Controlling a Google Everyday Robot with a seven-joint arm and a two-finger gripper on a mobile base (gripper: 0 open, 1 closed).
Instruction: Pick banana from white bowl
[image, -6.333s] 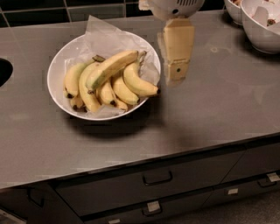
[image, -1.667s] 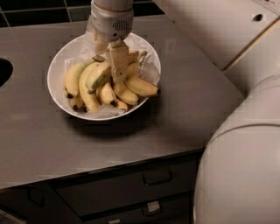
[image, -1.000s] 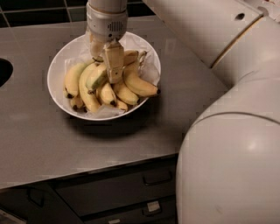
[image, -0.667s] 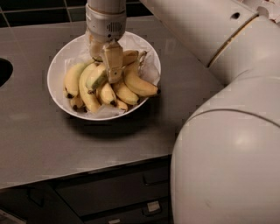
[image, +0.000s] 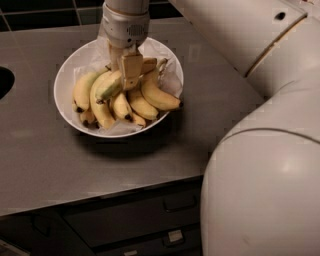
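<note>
Jaws close around the banana (image: 108, 86) in the white bowl (image: 64, 80), hiding its middle.

The grey counter (image: 45, 160) carried 3 bowls (image: 65, 111) near its back; the gripper (image: 127, 80) hung inside the banana bowl.

Cream tool (image: 129, 74) at yellow-green banana (image: 107, 86) in white bowl (image: 62, 86), grey counter (image: 50, 157)

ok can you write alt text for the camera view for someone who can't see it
The robot's gripper reaches down into a white bowl of bananas on a grey counter, right at the longest banana, greenish toward one end. The robot's white arm fills the right foreground.
</note>
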